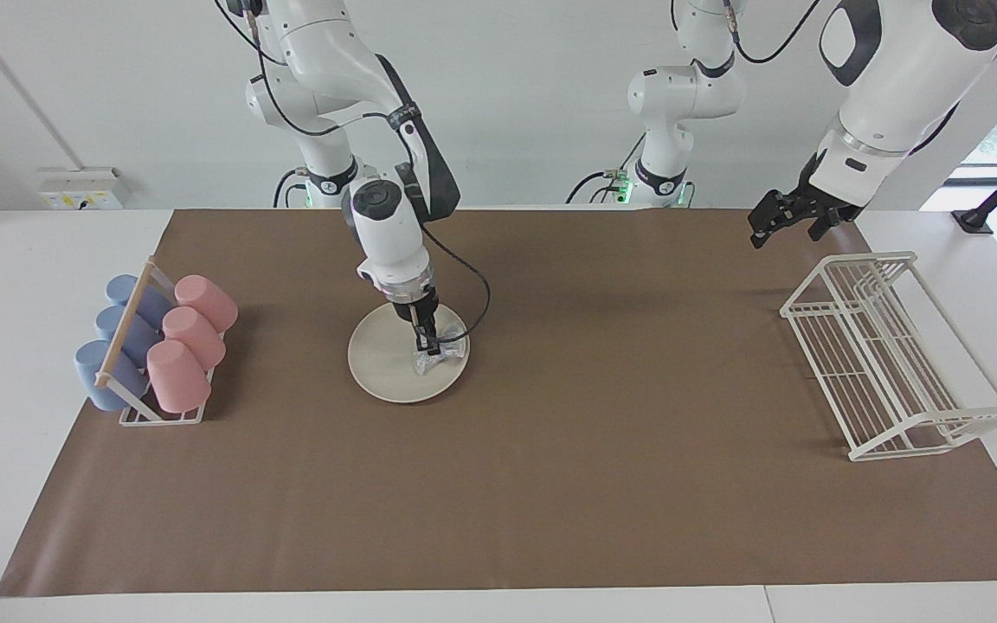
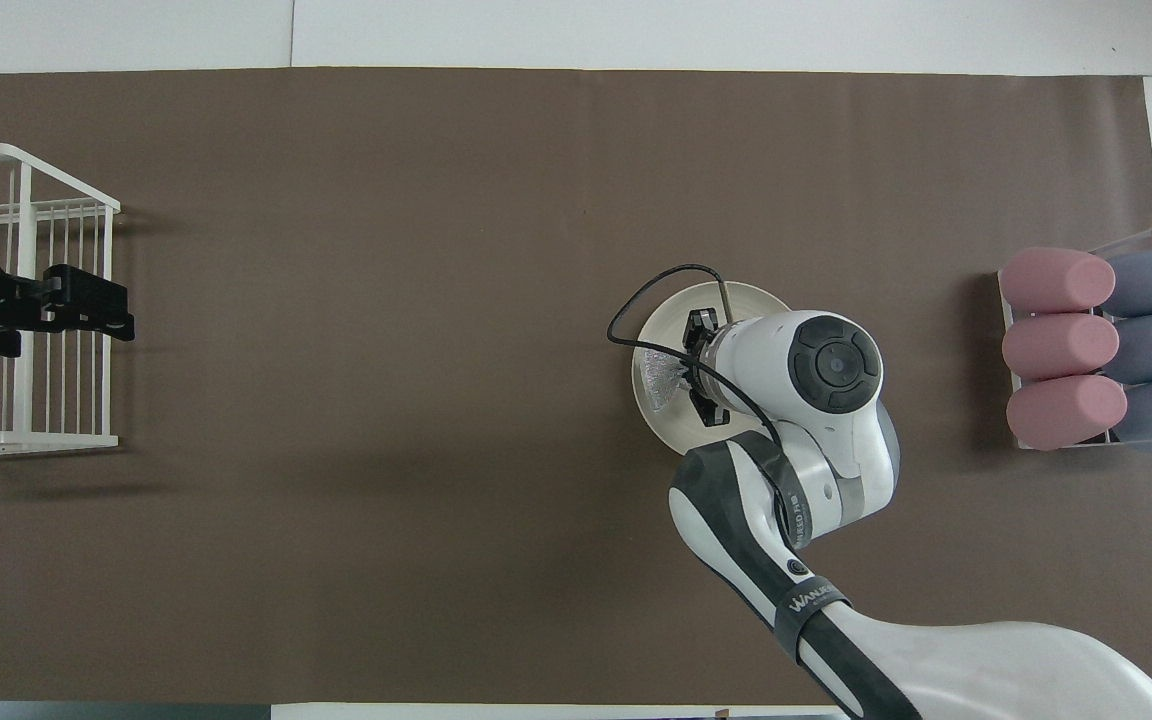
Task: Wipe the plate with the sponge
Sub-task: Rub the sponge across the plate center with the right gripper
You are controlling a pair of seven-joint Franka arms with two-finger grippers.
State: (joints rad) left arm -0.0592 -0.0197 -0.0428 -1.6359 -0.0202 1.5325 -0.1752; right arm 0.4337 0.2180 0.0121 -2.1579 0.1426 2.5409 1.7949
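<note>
glittery mesh sponge on round plate

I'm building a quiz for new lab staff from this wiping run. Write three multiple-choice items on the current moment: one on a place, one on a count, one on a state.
1. Where is the sponge?
A. on the plate, at its edge toward the left arm's end
B. in the wire rack
C. on the brown mat beside the cups

2. How many pink cups lie in the cup holder?
A. one
B. three
C. five

3. What is the state of the right gripper?
A. open over the bare mat
B. shut on a cup
C. shut on the sponge, pressing it to the plate

Key: 1 A, the silvery pad sits on the plate's rim region; 2 B, three pink cups lie beside three blue ones; 3 C, its fingertips pinch the sponge on the plate, while the left gripper waits open over the table near the wire rack.
</note>
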